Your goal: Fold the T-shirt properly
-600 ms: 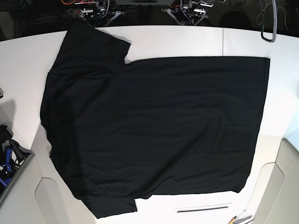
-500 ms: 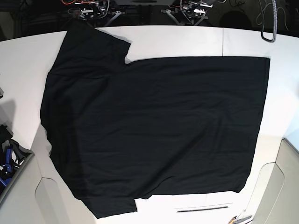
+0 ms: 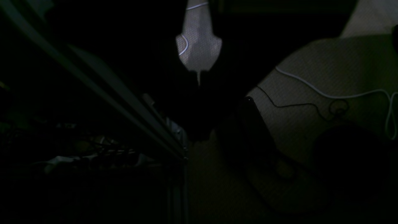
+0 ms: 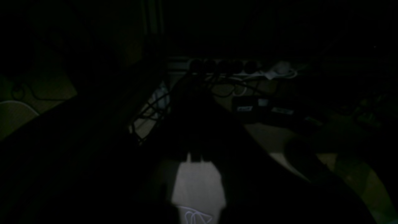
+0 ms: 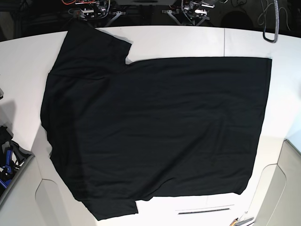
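The black T-shirt (image 5: 155,127) lies spread flat on the white table (image 5: 188,40). Its sleeves are at the left, one at the far left corner (image 5: 94,44) and one at the near left (image 5: 115,207). Its straight hem (image 5: 265,117) is at the right. No print shows on the upper side. Both arms are drawn back behind the table's far edge: the right arm (image 5: 89,10) and the left arm (image 5: 193,9). Neither touches the shirt. Both wrist views are very dark and show only floor and cables. The fingers are black outlines, and both jaws are shut.
A grey cable loop (image 5: 272,28) hangs at the far right. Blue-handled tools (image 5: 7,162) lie off the table's left edge. A slot (image 5: 205,210) is set in the table near the front edge. White bare table surrounds the shirt at the far side and right.
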